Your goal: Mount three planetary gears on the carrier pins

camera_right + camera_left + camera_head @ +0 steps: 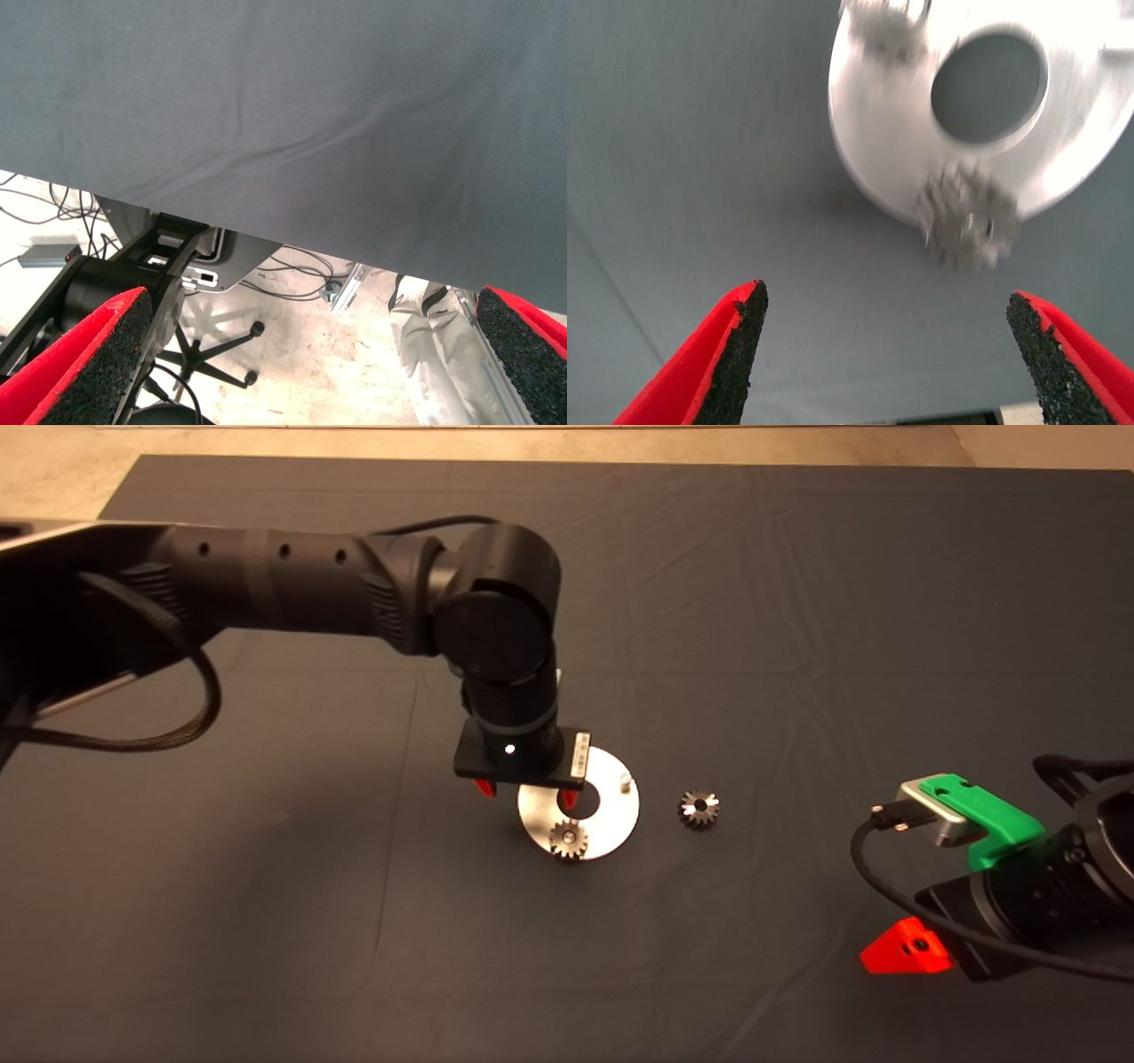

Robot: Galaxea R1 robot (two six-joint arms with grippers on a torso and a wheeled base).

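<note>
Dark mat fills the head view, creased here and there, pale floor beyond its far edge. Left arm reaches in from nine o'clock and hangs its left gripper right over the white disc at centre. On that disc, one gear sits at the six o'clock rim, overhanging the edge a little. A bare pin stands at about two o'clock on the disc. Off the disc, just beside it at three o'clock, a loose gear lies flat on the mat. Right gripper waits at the lower right edge, well apart from everything.

Left wrist view now: left gripper has its two red fingers spread wide, nothing between the pads. Beyond them lies the disc with its big centre hole, the rim gear nearest the fingers, and a second gear blurred at the disc's far rim.

Right wrist view: right gripper is spread wide too, holding nothing. Mat fills most of it; past its edge, pale floor, cables, a chair base and a pale, crumpled bag.
</note>
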